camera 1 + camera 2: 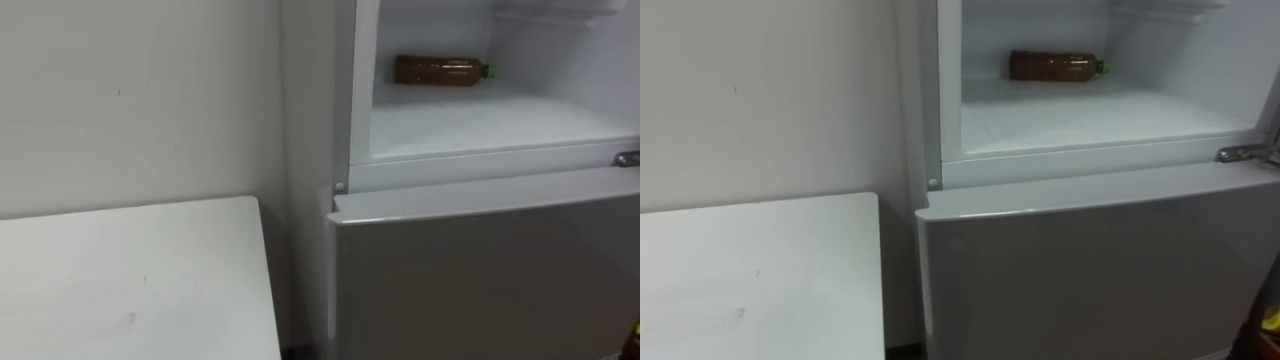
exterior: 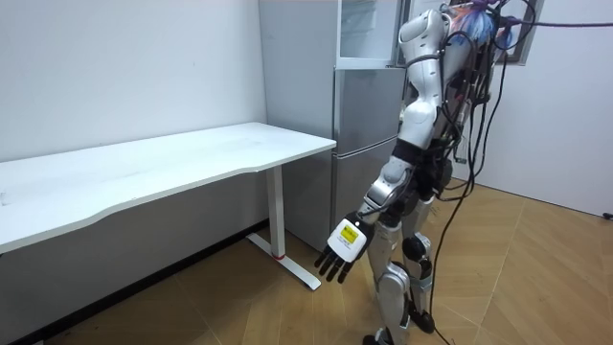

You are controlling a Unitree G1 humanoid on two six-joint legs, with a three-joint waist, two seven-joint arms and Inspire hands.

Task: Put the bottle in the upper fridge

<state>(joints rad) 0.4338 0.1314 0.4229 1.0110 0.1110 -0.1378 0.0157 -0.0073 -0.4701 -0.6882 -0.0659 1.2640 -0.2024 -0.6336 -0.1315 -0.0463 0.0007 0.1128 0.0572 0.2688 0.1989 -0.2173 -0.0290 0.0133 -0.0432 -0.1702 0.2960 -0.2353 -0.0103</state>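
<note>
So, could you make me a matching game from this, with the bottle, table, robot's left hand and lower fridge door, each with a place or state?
Things:
1. bottle
2. table
3. left hand
4. lower door

Place or state:
A. shut
B. lying on its side in the upper fridge
C. hanging open at the robot's side
D. white, bare top

Pairs: 1-B, 2-D, 3-C, 4-A
</note>
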